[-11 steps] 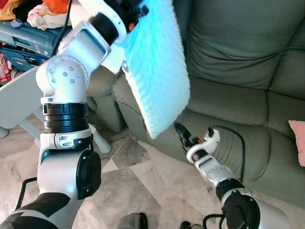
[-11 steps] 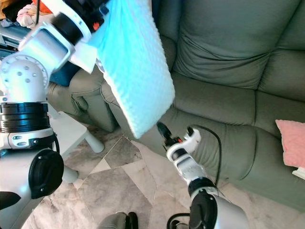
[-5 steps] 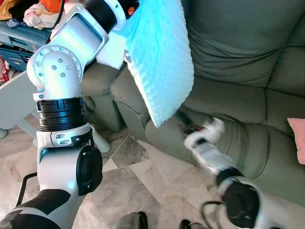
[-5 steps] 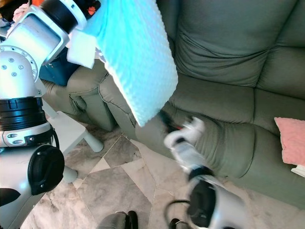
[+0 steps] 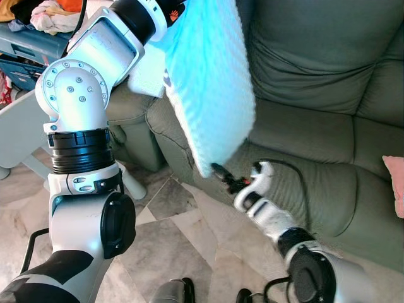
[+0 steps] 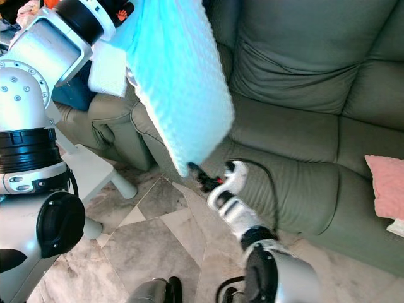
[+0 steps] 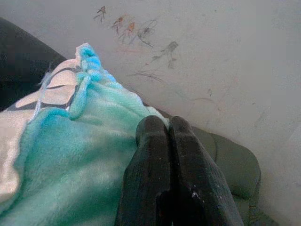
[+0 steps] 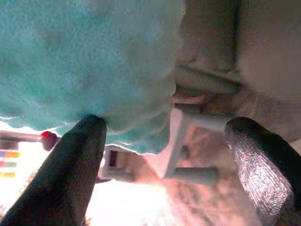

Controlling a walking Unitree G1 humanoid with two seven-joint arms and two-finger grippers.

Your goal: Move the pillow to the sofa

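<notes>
Pillow, turquoise fleece with a dimpled face [image 5: 211,82], hangs above the front edge of the grey-green upholstered sofa [image 5: 315,95], fingers of my left gripper [image 7: 170,141] pressed together on its top hem. Half a second ago my right gripper [image 5: 222,175] sat further in over the seat; it has drawn back under the pillow's lowest corner, fingers [image 8: 77,155] spread apart. Judgement: carry nearly complete; release over the seat remains.

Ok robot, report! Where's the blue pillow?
Left tool shut on pillow, held high over sofa. Right tool open under its lower corner. Not dropped yet.
</notes>
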